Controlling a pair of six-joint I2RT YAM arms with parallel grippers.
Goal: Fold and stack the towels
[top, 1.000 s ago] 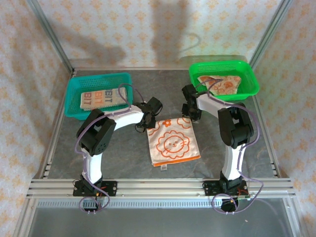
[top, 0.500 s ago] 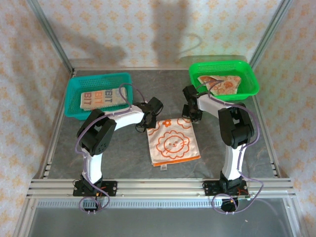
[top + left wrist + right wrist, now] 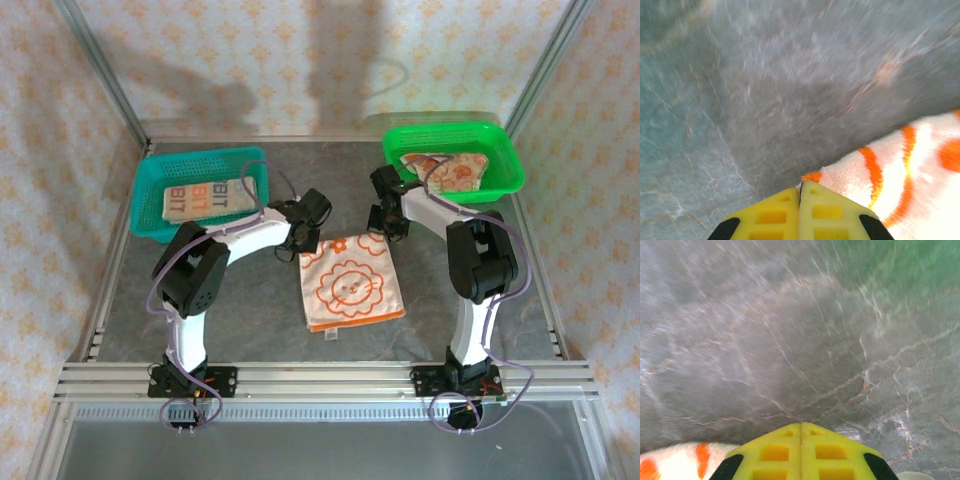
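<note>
A towel (image 3: 352,285) lies flat in the middle of the gray table (image 3: 250,300). Its cream side is up, with an orange lion face on it.

The left gripper (image 3: 303,238) is at the towel's 11 o'clock corner. In the left wrist view its yellow fingers (image 3: 775,215) are pressed tight together. The towel's corner, with its orange edge, is pinched right at their tips.

The right gripper (image 3: 385,228) is at the towel's 1 o'clock corner. In the right wrist view its yellow fingers (image 3: 830,452) are also pressed tight together. A bit of the towel peeks out beside them at 8 o'clock, so they seem to be pinching that corner too.

A green basket (image 3: 505,150) sits at 2 o'clock from the towel, at the back of the table. Another towel (image 3: 450,172) lies inside it, rumpled. A teal basket (image 3: 150,200) sits at 10 o'clock. A folded cloth (image 3: 205,195) with big letters on it lies flat inside.
</note>
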